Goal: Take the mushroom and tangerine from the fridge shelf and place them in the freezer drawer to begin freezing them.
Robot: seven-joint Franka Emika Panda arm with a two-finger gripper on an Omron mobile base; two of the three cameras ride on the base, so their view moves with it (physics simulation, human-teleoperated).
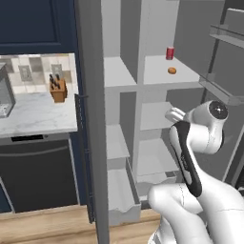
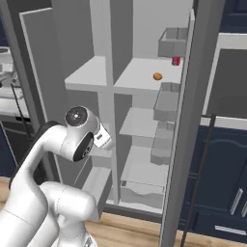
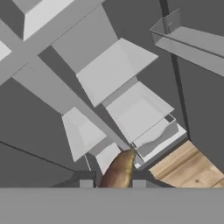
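Observation:
In the hand view a dull reddish-brown mushroom [image 3: 119, 171] sits pinched between the two dark tips of my gripper [image 3: 113, 183], which is shut on it. The gripper hangs in front of the open fridge, pointing down toward its lower part. The narrow freezer drawer [image 1: 123, 202] [image 2: 99, 185] is pulled out at the bottom of the left column, and in the hand view it [image 3: 107, 156] lies just beyond the mushroom. The bright orange tangerine [image 1: 172, 70] [image 2: 157, 76] rests on the wide fridge shelf [image 1: 157, 76] [image 2: 137, 72] high up.
A red can [image 1: 169, 53] [image 2: 176, 61] stands behind the tangerine. A wider bin [image 2: 142, 190] sits at the bottom of the right column. Door racks [image 1: 224, 35] [image 2: 166, 103] jut out on the right. A knife block [image 1: 58, 88] stands on the counter at left.

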